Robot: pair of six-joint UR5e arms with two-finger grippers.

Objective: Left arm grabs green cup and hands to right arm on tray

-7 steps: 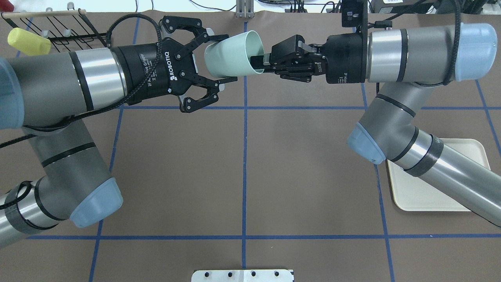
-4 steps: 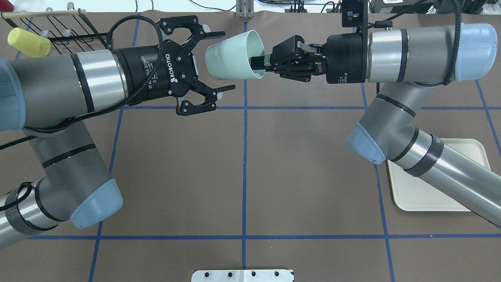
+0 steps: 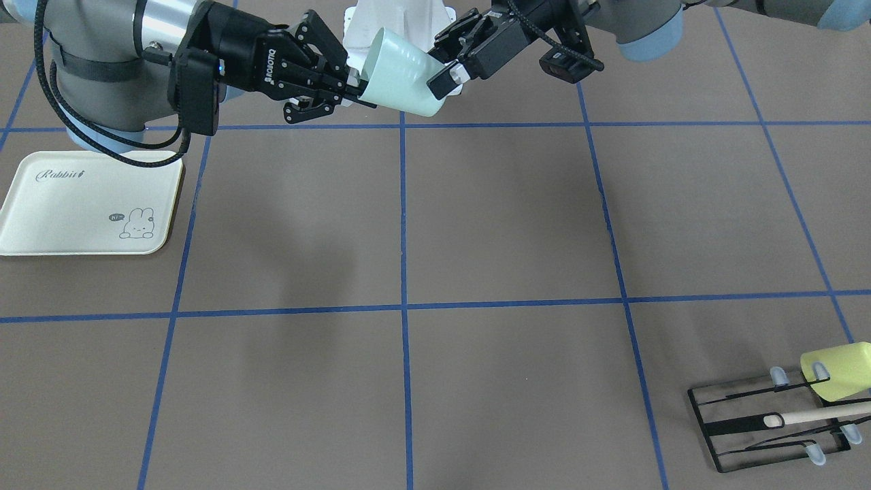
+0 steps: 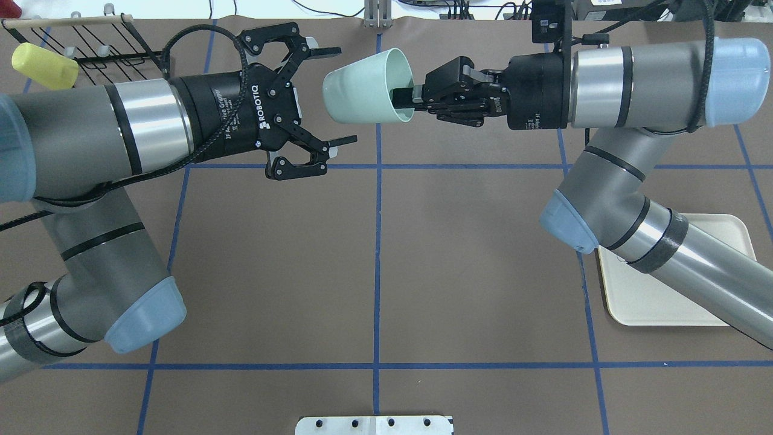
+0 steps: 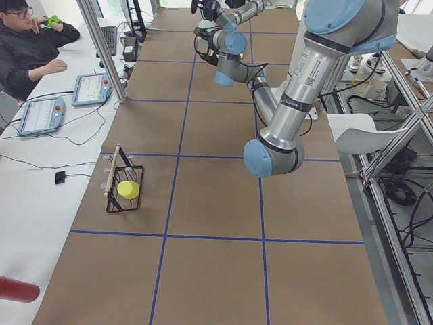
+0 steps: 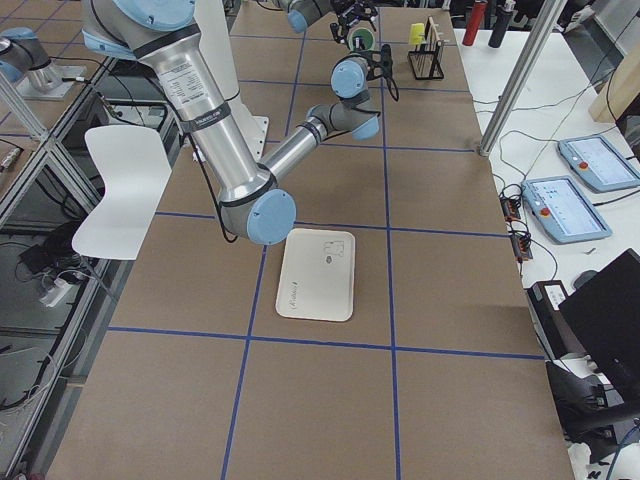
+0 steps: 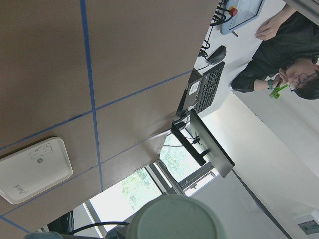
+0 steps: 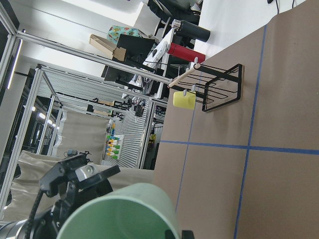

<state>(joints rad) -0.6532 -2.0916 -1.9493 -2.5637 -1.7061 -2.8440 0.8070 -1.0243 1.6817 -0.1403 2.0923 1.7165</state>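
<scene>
"Rabbit" tray point(image 3: 81, 204), "ROBOTIQ" left end effector point(image 4: 345, 95)

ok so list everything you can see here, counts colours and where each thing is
green cup: 1, pale mint, in the air over the table's far side, lying sideways
tray: 1, cream, on the table on the robot's right
yellow-green cup: 1, yellow-green, hung on the rack
wire rack: 1, black with a wooden bar, table's far left corner
table: 1, brown with a blue tape grid
operator: 1, black top, seated beside the table
left gripper: 1, black, open, at the cup's base end
right gripper: 1, black, shut on the cup's rim
</scene>
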